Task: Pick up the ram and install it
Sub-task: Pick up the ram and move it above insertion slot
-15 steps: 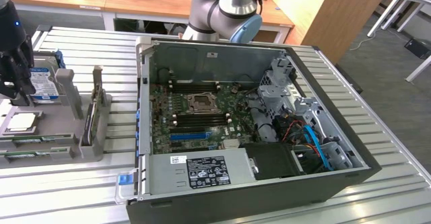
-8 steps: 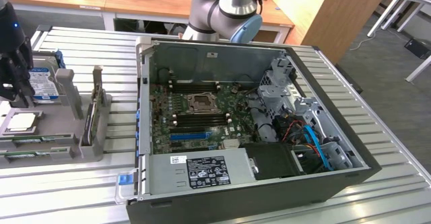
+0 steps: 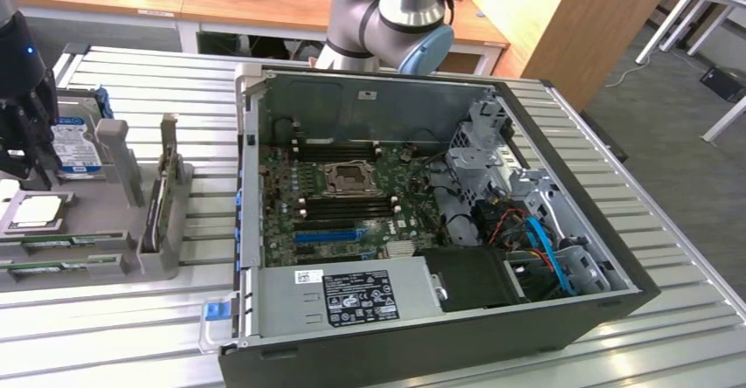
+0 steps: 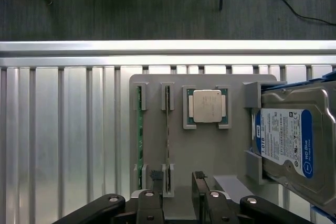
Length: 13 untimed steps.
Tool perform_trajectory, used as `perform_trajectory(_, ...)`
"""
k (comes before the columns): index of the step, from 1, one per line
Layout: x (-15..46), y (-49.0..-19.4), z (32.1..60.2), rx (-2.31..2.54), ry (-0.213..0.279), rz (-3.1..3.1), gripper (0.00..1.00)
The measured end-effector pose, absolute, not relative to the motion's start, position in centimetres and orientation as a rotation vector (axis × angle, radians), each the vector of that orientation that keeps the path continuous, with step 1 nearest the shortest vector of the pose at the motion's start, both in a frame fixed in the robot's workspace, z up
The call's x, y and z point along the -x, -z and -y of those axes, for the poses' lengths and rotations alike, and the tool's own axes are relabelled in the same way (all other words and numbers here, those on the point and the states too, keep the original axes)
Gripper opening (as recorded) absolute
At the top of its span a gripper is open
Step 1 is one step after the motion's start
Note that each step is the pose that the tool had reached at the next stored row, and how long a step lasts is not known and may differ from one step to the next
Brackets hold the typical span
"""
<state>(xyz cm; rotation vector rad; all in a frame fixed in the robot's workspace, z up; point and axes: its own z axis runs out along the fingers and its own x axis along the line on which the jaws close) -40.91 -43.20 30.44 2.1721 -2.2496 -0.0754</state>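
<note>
Two rams stand on edge in slots of a grey holder (image 4: 210,156): one ram (image 4: 167,129) and a second ram (image 4: 139,129) beside it. In the exterior view they are green strips (image 3: 52,246) at the holder's near end, at the far left. My gripper (image 4: 177,179) hangs open above the holder, and its black fingertips (image 4: 155,176) straddle the line of the first ram without touching it. In the exterior view the gripper (image 3: 26,165) is a black body over the holder. The open computer case (image 3: 606,231) holds the motherboard (image 3: 349,196) with dark memory slots (image 3: 332,152) around the processor socket (image 3: 348,178).
The holder also carries a processor chip (image 4: 207,106) and a silver hard drive (image 4: 286,140) with a blue-and-white label. A blue slot strip (image 3: 327,233) and a power supply (image 3: 349,296) lie in the case. The ribbed aluminium table (image 3: 676,222) surrounds everything; wooden desks stand behind.
</note>
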Motion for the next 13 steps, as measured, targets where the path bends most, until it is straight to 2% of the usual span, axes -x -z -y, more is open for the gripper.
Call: perform_trajectory(13, 40.91, -29.56, 43.2, -2.173, 0.075, 2.249, 0.35)
